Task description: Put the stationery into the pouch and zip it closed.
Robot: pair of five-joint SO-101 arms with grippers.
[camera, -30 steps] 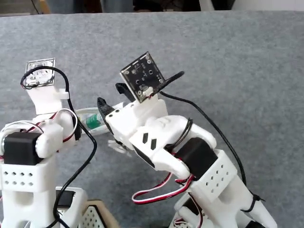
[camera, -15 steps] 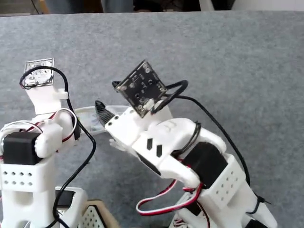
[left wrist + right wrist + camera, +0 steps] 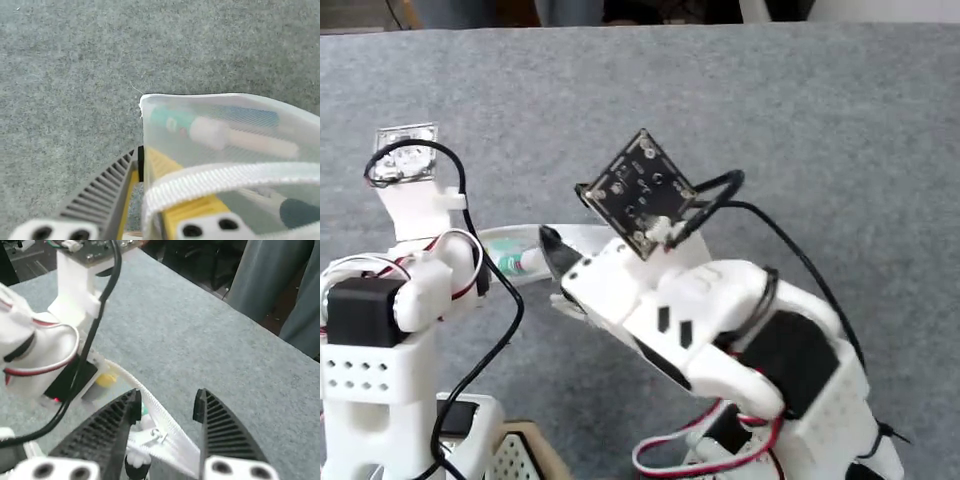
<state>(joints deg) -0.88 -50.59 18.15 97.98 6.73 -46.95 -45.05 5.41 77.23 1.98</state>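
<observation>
High view is showing the pouch (image 3: pixel 525 245) lying toward the 8 o'clock part of the grey counter (image 3: pixel 820 120). Its long axis is running from 9 to 3 o'clock, and the white zipper band (image 3: pixel 160 417) is lying along its 12 o'clock edge. Teal and white stationery (image 3: pixel 215 132) is showing through its clear wall. The left hand (image 3: pixel 141 160) is clamping the pouch's 9 o'clock end, with that arm standing upright at 9 o'clock. The right arm is leaning in from 5 o'clock. The right hand (image 3: pixel 166 400) is straddling the band with jaws parted, the zipper pull (image 3: pixel 156 436) sitting between them. Over the last second the right arm has been sliding toward 3 o'clock, uncovering more of the pouch, while the left arm is staying put.
</observation>
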